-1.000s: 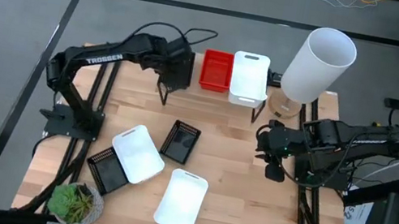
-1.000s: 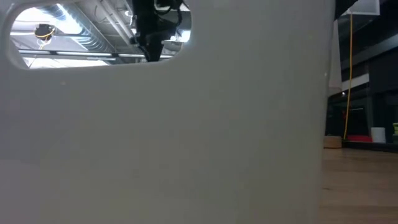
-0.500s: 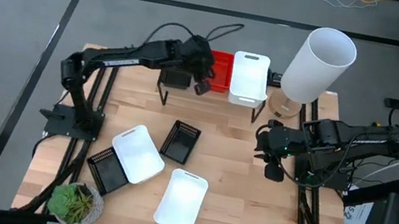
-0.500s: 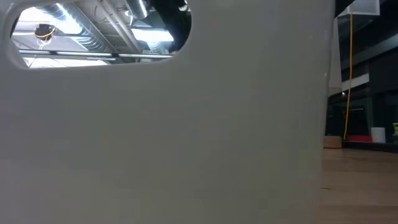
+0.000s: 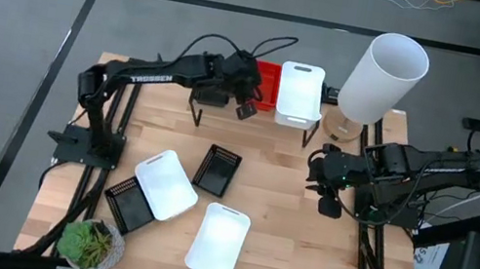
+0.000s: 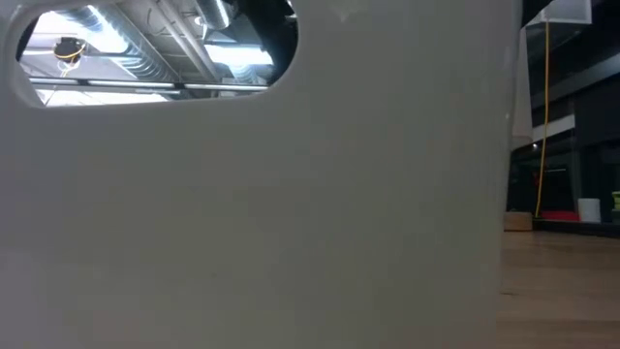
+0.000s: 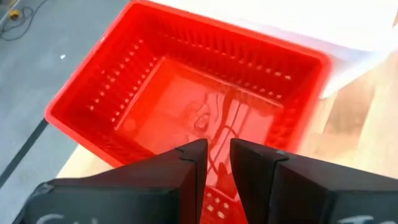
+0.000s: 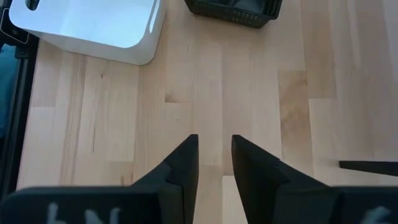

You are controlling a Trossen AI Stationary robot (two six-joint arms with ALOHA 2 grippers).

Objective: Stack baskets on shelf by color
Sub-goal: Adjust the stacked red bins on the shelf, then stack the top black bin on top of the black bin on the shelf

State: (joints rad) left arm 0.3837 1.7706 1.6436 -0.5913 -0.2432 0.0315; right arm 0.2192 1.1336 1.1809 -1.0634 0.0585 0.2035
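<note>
High view: the left hand [image 5: 247,108] hovers at the shelf [image 5: 255,107], beside the red basket [image 5: 264,83] and white basket [image 5: 299,92]. Loose black [image 5: 217,169] and white [image 5: 219,240] baskets lie on the wooden surface [image 5: 276,210]; the right hand [image 5: 326,205] waits over open planks.

Low view: the smooth side of a white basket [image 6: 291,213] fills most of the frame.

Left wrist view: narrow fingers [image 7: 193,165] above the perforated red basket [image 7: 186,93].

Right wrist view: narrow fingers [image 8: 186,162] over bare planks.

Two black jointed arms, white TROSSEN lettering on left arm [image 5: 146,76], looped black cables, dark wedge-shaped claw fingers [image 7: 186,177]
</note>
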